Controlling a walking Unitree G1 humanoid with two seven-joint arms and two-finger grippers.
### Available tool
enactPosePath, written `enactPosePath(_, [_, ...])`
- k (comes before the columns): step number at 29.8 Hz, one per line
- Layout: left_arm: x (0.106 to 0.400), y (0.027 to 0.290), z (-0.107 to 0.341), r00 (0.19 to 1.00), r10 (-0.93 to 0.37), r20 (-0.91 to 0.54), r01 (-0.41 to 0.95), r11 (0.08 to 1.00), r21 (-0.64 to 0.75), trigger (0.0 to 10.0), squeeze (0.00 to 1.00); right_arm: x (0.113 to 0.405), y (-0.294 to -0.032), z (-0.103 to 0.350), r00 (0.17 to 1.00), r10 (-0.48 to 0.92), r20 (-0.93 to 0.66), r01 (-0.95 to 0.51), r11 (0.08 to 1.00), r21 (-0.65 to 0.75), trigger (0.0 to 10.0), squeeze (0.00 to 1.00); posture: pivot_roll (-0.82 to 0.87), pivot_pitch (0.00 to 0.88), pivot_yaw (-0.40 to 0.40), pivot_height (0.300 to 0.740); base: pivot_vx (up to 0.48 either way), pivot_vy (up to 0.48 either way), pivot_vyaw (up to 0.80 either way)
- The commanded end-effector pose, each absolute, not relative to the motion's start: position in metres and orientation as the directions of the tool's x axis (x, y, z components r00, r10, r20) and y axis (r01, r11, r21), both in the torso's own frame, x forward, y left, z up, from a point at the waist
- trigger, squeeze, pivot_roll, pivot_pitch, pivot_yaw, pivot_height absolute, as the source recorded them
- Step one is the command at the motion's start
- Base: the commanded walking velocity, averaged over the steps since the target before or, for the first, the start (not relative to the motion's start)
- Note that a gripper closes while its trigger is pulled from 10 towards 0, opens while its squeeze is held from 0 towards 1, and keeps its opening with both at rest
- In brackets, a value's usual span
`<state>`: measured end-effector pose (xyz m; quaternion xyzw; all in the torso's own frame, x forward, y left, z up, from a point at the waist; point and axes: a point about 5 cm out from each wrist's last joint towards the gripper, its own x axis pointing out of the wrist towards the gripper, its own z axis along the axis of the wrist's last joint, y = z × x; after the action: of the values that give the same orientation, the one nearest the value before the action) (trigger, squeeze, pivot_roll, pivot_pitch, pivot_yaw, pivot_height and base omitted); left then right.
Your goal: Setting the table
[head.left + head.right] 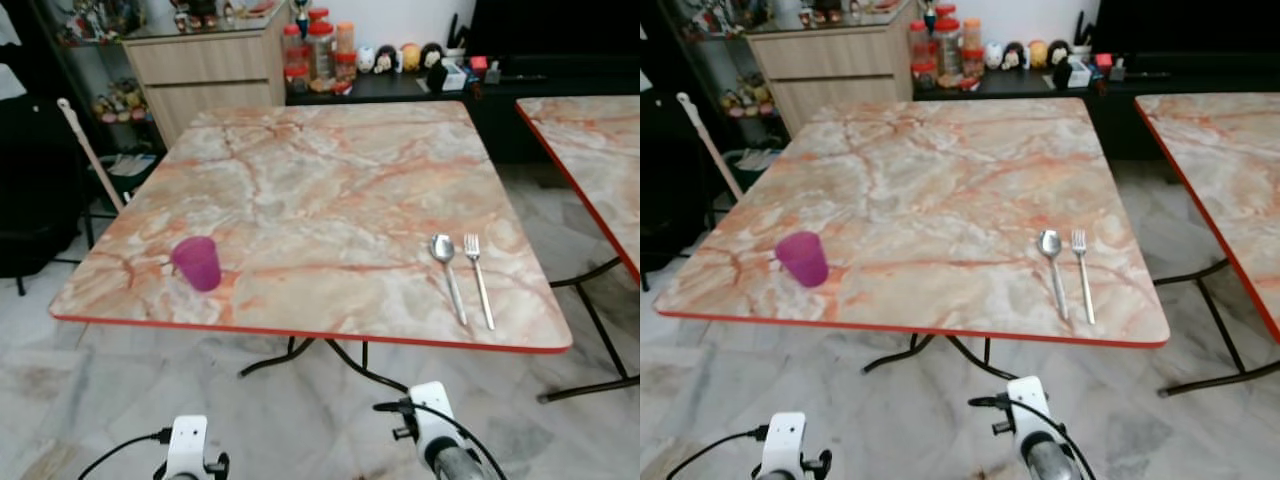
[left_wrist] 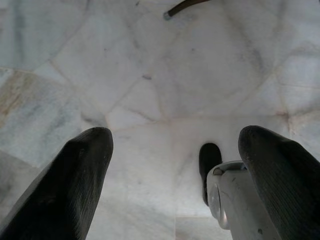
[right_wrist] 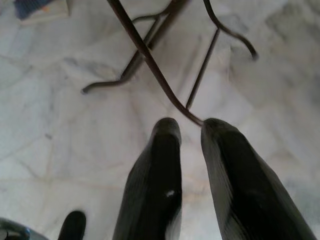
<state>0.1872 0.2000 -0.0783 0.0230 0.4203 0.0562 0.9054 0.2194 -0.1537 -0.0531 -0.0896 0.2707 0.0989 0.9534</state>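
Bench: I see a square marble-patterned bench (image 1: 330, 190) with a red rim straight ahead of me, its near edge running across the head views above both my wrists
Cup: a purple cup (image 1: 197, 263) stands upright at about 10 o'clock from me, near the bench's near-left corner and close to the near edge
Spoon: a metal spoon (image 1: 448, 272) lies at about 1 o'clock, bowl away from me, handle pointing toward the near edge
Fork: a metal fork (image 1: 478, 276) lies just beside the spoon on its right, parallel to it, not touching as far as I can tell
Open surface: the whole middle and far part of the bench between cup and cutlery is bare marble
Left jaws: my left gripper (image 2: 175, 165) hangs low over the pale tiled floor (image 2: 165, 85), jaws spread wide with nothing between them
Right jaws: my right gripper (image 3: 191, 145) points down at the floor in front of the bench's dark metal legs (image 3: 150, 60), jaws narrow with a slim gap, holding nothing
Second bench: another marble bench (image 1: 590, 150) with a red edge sits at 2 o'clock, a strip of floor separating the two
Far side: a wooden cabinet (image 1: 205, 65) and a low dark shelf with jars (image 1: 320, 50) stand at 12 o'clock beyond the far edge
Left side: a pale stick (image 1: 90, 150) leans at 10 o'clock beside the bench's left edge
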Motion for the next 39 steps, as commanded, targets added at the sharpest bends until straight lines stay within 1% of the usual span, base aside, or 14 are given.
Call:
enactPosePath(1, [0.188,0.206,-0.077,0.641,0.136,-0.755,-0.092,0.991,0.1,10.0,0.0,0.226,-0.152,-0.043,0.872,0.185,-0.454,-0.282,0.947,-0.154,10.0,0.0,-0.01,0.0,0.082,0.736,0.0,0.0,0.0])
enactPosePath(10, [0.188,0.204,-0.077,0.64,0.132,-0.757,-0.087,0.991,0.099,10.0,0.0,0.229,-0.153,-0.026,0.917,0.251,-0.309,-0.322,0.924,-0.204,10.0,0.0,-0.02,0.0,0.076,0.736,0.0,0.0,0.0])
enactPosePath(11, [0.187,0.204,-0.078,0.64,0.131,-0.757,-0.087,0.991,0.098,10.0,0.0,0.229,-0.154,-0.023,0.925,0.253,-0.284,-0.318,0.924,-0.212,10.0,0.09,-0.02,0.0,0.075,0.736,0.0,0.0,0.0])
enactPosePath(12, [0.187,0.203,-0.078,0.64,0.13,-0.757,-0.087,0.992,0.097,10.0,0.0,0.23,-0.156,-0.019,0.933,0.254,-0.256,-0.312,0.925,-0.218,10.0,0.29,-0.02,0.0,0.075,0.736,0.0,0.0,0.0])
enactPosePath(13, [0.187,0.203,-0.078,0.64,0.13,-0.757,-0.087,0.992,0.097,10.0,0.0,0.23,-0.156,-0.019,0.933,0.254,-0.256,-0.312,0.925,-0.218,10.0,0.29,-0.02,0.0,0.075,0.736,0.0,0.0,0.0])
enactPosePath(14, [0.186,0.203,-0.078,0.638,0.13,-0.759,-0.086,0.992,0.097,10.0,0.0,0.23,-0.158,-0.014,0.94,0.259,-0.224,-0.308,0.925,-0.223,10.0,0.52,-0.02,0.0,0.075,0.736,0.0,0.0,0.0])
enactPosePath(16, [0.185,0.204,-0.079,0.637,0.13,-0.76,-0.086,0.992,0.097,10.0,0.0,0.23,-0.159,-0.01,0.943,0.264,-0.202,-0.307,0.925,-0.225,10.0,0.55,-0.03,0.003,0.074,0.736,0.0,0.0,0.0])
enactPosePath(17, [0.184,0.204,-0.079,0.635,0.129,-0.762,-0.084,0.992,0.098,10.0,0.0,0.23,-0.161,-0.006,0.946,0.27,-0.179,-0.307,0.923,-0.23,10.0,1.0,-0.03,0.004,0.074,0.736,0.0,0.0,0.0])
enactPosePath(20, [0.184,0.203,-0.079,0.633,0.129,-0.763,-0.084,0.992,0.098,10.0,0.0,0.23,-0.162,-0.001,0.947,0.281,-0.155,-0.313,0.919,-0.241,10.0,1.0,-0.03,0.005,0.072,0.736,0.0,0.0,0.0])
enactPosePath(24, [0.184,0.201,-0.08,0.631,0.124,-0.766,-0.079,0.992,0.095,10.0,0.0,0.232,-0.159,0.009,0.932,0.339,-0.129,-0.362,0.879,-0.311,10.0,1.0,-0.04,0.003,0.07,0.736,0.0,0.0,0.0])
enactPosePath(28, [0.185,0.2,-0.08,0.632,0.121,-0.765,-0.077,0.993,0.094,10.0,0.0,0.236,-0.158,0.011,0.933,0.337,-0.124,-0.359,0.875,-0.326,10.0,1.0,-0.03,0.0,0.068,0.736,0.0,0.0,0.0])
enactPosePath(29, [0.185,0.2,-0.08,0.632,0.123,-0.765,-0.079,0.992,0.094,10.0,0.0,0.24,-0.16,0.015,0.939,0.324,-0.115,-0.344,0.876,-0.339,10.0,0.0,-0.03,0.0,0.067,0.736,0.0,0.0,0.0])
enactPosePath(36, [0.185,0.201,-0.079,0.632,0.127,-0.765,-0.085,0.992,0.094,10.0,0.0,0.247,-0.16,0.024,0.946,0.312,-0.086,-0.322,0.884,-0.34,10.0,0.0,-0.03,0.0,0.066,0.736,0.0,0.0,0.0])
enactPosePath(39, [0.185,0.2,-0.08,0.631,0.124,-0.766,-0.08,0.992,0.094,10.0,0.0,0.273,-0.159,0.044,0.976,0.217,-0.002,-0.207,0.927,-0.314,10.0,0.0,-0.03,0.0,0.068,0.736,0.0,0.0,0.0])
